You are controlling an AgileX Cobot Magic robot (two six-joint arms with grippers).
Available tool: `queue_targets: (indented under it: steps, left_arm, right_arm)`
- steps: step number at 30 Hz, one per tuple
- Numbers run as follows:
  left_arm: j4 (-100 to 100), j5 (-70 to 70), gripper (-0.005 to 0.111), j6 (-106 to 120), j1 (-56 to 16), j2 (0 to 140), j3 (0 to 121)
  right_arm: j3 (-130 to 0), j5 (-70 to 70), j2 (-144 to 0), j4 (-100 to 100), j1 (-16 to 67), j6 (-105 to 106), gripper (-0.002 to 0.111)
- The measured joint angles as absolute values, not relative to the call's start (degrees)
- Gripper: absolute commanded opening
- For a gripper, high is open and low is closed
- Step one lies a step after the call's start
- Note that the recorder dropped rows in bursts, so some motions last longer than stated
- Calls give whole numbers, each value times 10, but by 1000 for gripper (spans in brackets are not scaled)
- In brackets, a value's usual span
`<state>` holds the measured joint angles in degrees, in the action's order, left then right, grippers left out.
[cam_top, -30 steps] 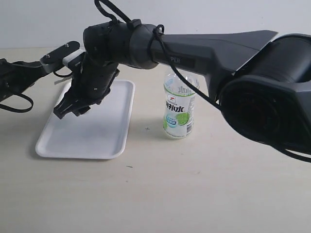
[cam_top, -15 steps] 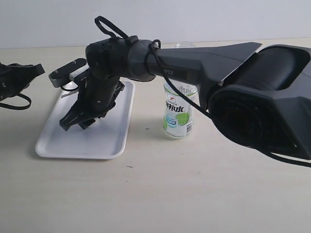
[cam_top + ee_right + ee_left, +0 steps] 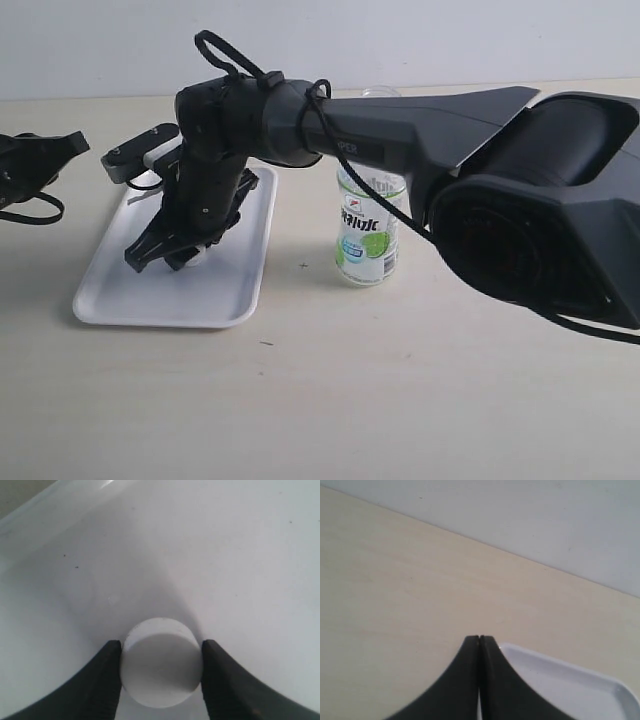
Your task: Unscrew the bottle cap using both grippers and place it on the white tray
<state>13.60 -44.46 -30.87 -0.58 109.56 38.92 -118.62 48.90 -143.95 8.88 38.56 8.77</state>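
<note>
My right gripper [image 3: 161,646] is shut on the bottle cap [image 3: 161,667], a small round white cap held by its sides just above or on the floor of the white tray [image 3: 225,555]. In the exterior view that gripper [image 3: 160,258] reaches across to the tray [image 3: 120,300], and the cap is mostly hidden behind its fingers. The bottle [image 3: 368,235] stands upright and uncapped to the right of the tray. My left gripper [image 3: 78,142] is shut on nothing at the far left, clear of the tray; in its own view the shut gripper [image 3: 479,639] is beside a tray corner [image 3: 570,690].
The right arm's grey link [image 3: 430,100] passes in front of the bottle's neck. The big black arm base [image 3: 540,210] fills the right side. Bare beige tabletop [image 3: 300,400] lies in front of the tray and bottle.
The right gripper, holding the cap, has moved right and down over the tray, with a small drop in the last half second. The left gripper has drawn back to the left.
</note>
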Motion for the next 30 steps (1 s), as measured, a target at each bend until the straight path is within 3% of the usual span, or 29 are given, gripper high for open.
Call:
queue_targets:
  steps: [4, 20, 24, 30]
  left_arm:
    - [136, -445, 0, -309, -6, 1096, 389]
    - [136, -449, 0, -306, -6, 1096, 389]
    - [136, -455, 0, -306, -6, 1096, 389]
    - [158, -473, 0, -309, -6, 1096, 389]
  right_arm:
    - [-1186, 489, -1440, 89, 386, 88, 65]
    - [-1186, 525, -1285, 89, 386, 95, 62]
    - [-1186, 532, -1242, 89, 386, 97, 45]
    - [-1186, 576, -1191, 88, 386, 98, 3]
